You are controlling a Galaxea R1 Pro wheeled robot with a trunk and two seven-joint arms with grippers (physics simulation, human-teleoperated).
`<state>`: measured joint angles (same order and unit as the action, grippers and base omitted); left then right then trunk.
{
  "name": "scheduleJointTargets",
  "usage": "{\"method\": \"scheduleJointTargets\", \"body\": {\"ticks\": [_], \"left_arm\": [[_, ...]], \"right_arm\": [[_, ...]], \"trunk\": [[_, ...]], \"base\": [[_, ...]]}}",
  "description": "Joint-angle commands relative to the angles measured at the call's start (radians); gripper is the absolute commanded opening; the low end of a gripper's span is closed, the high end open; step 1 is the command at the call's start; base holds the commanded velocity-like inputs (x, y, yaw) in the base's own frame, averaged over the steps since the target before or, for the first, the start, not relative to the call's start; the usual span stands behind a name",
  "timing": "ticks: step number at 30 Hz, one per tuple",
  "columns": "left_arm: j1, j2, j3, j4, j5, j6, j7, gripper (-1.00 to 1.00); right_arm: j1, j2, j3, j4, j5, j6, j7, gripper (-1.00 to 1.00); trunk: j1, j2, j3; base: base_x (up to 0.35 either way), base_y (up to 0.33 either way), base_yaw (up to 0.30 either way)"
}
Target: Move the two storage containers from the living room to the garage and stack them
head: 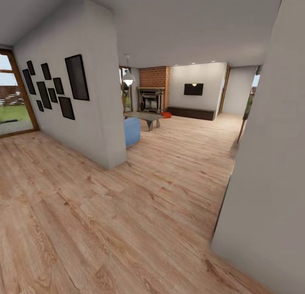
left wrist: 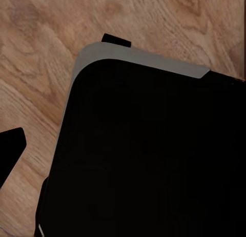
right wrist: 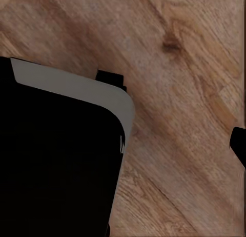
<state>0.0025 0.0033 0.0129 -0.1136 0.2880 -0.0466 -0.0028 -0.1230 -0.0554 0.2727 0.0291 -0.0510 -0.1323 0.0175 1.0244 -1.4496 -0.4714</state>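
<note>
Light wood-plank floor [head: 106, 226] fills the foreground of the head view, running between a grey wall [head: 271, 158] close on the right and a white partition wall [head: 91, 103] on the left that carries a cluster of black picture frames [head: 55, 88]. Past the partition's corner the living room [head: 182, 116] opens up: the end of a blue sofa [head: 132, 131], a low wooden coffee table [head: 144, 116], a brick fireplace [head: 152, 94], a wall-mounted black TV [head: 193, 89] above a long dark cabinet [head: 190, 112], and a hanging globe lamp [head: 128, 78]. One of the storage containers [head: 166, 114], a small orange-red shape, sits on the floor just beside the fireplace, at the near end of the dark cabinet; only one can be made out at this distance. A wood-framed glass door [head: 12, 99] at far left shows grass outside.

Both wrist views look down on plank floor beside the robot's black, grey-edged base [left wrist: 148, 160]. Whether either end effector is spread or pressed together cannot be told.
</note>
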Motion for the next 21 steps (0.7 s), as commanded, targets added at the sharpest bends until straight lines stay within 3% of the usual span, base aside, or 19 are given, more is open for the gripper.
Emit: {"method": "scheduleJointTargets", "body": {"ticks": [1, 15, 21], "left_arm": [[0.000, 0.000, 0.001, 0.000, 0.005, 0.002, 0.000, 1.00], [0.000, -0.001, 0.002, 0.002, 0.004, 0.006, 0.006, 1.00], [0.000, -0.002, 0.002, 0.002, 0.003, 0.005, 0.009, 1.00]], "right_arm": [[-0.001, 0.000, 0.006, 0.003, -0.005, -0.006, 0.002, 1.00], [-0.001, -0.001, 0.015, 0.003, 0.010, -0.011, 0.001, 1.00], [-0.001, 0.000, 0.010, 0.003, -0.008, -0.007, 0.001, 1.00]], "trunk": [[0.001, 0.000, -0.001], [0.001, 0.000, -0.001], [0.001, 0.000, -0.001]], "base": [[0.324, 0.000, 0.036], [0.324, 0.000, 0.007], [0.324, 0.000, 0.000]]}}
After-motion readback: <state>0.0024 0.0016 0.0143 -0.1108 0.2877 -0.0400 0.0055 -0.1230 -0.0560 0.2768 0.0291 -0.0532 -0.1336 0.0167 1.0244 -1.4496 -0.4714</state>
